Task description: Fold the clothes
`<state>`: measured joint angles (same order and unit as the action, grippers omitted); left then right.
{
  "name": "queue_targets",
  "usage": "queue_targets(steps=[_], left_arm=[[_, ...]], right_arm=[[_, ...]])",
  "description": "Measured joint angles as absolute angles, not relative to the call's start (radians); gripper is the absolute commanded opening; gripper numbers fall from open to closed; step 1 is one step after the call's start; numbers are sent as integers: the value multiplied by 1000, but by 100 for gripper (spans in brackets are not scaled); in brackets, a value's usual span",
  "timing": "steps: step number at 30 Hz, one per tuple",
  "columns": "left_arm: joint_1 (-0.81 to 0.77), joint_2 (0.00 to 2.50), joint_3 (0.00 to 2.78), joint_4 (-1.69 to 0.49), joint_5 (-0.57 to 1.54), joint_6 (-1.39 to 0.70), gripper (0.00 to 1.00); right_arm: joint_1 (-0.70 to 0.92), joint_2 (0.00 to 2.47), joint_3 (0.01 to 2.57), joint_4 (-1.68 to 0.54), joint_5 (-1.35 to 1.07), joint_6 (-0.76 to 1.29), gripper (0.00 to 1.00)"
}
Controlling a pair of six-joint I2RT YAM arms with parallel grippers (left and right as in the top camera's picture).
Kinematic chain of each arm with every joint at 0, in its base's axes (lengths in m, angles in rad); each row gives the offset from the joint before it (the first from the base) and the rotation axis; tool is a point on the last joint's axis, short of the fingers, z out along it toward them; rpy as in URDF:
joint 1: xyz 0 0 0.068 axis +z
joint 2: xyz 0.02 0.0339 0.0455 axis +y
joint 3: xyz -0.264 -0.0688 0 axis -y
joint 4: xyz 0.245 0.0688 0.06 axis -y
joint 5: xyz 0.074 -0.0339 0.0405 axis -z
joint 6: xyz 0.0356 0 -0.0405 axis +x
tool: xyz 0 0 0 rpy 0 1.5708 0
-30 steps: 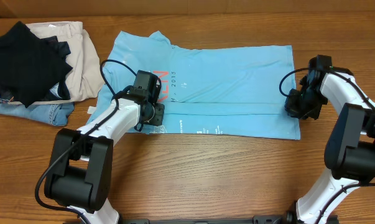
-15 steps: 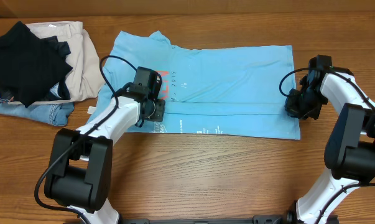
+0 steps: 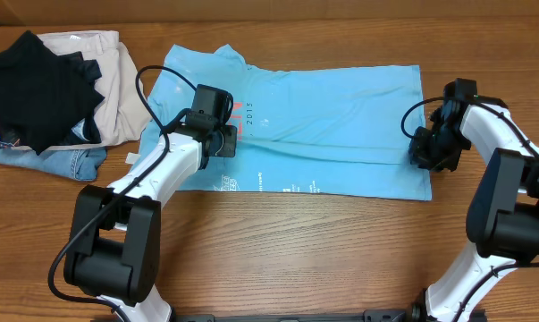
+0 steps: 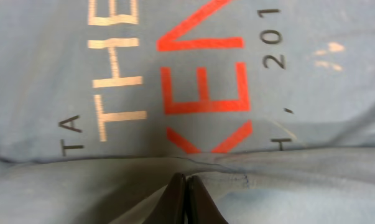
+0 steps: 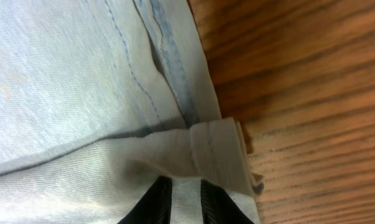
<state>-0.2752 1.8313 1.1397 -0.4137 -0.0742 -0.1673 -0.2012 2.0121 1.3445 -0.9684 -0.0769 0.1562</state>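
Sky-blue T-shirt (image 3: pixel 341 98) spread along tabletop's (image 3: pixel 278 250) far edge; left gripper (image 4: pixel 186 186), jaws clenched on its fold edge, probably to draw it over; right gripper (image 5: pixel 187 202), jaws straddled the hem, grip unclear.

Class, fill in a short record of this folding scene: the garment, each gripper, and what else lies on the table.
garment: sky-blue T-shirt, spread out on the wooden table
left gripper: shut, pinching a raised ridge of the shirt just below the red lettering
right gripper: at the shirt's right hem corner, cloth between its fingers; grip unclear
elsewhere: pile of black, beige and denim clothes on the left arm's side
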Motion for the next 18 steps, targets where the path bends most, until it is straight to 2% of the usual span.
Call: queue_targets(steps=[6,9,18], left_arm=[[-275,1831,1140,-385,-107,-223,10],[-275,1831,1140,-373,-112,-241,17],[-275,1831,1140,-389,-118,-260,20]], right_arm=[[-201,2029,1382,-931,-97,156,22],[-201,2030,1395,-903,-102,156,22],[-201,2030,1399,-869,-105,156,22]])
